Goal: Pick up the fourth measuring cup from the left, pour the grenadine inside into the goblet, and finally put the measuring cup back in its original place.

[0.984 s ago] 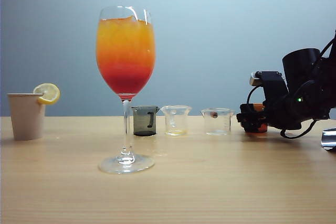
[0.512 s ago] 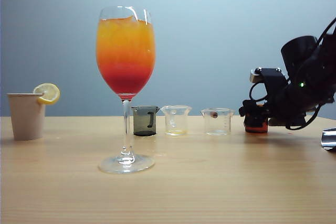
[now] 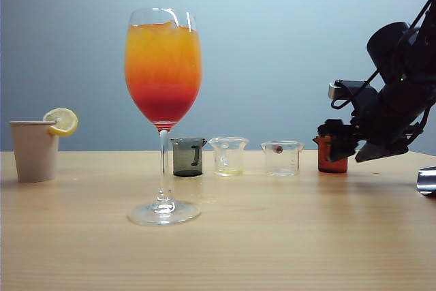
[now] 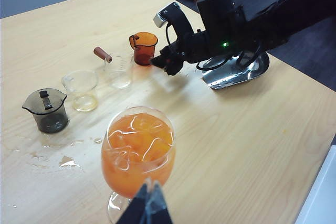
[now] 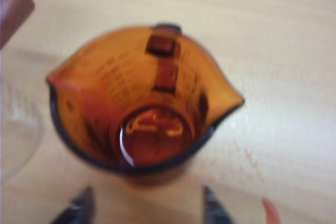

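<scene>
The fourth measuring cup (image 3: 332, 155) stands upright on the desk (image 3: 272, 236), rightmost in its row, a little grenadine (image 5: 156, 135) at its bottom. The right gripper (image 5: 144, 205) sits just beside it, fingers spread and holding nothing. The goblet (image 3: 163, 114) (orange over red) stands well left. The left gripper (image 4: 147, 207) is near the goblet; it is shut and holds nothing.

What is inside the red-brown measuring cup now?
A shallow pool of dark red liquid sits at the bottom of the red-brown measuring cup; the walls above are bare. Nothing covers it.
</scene>
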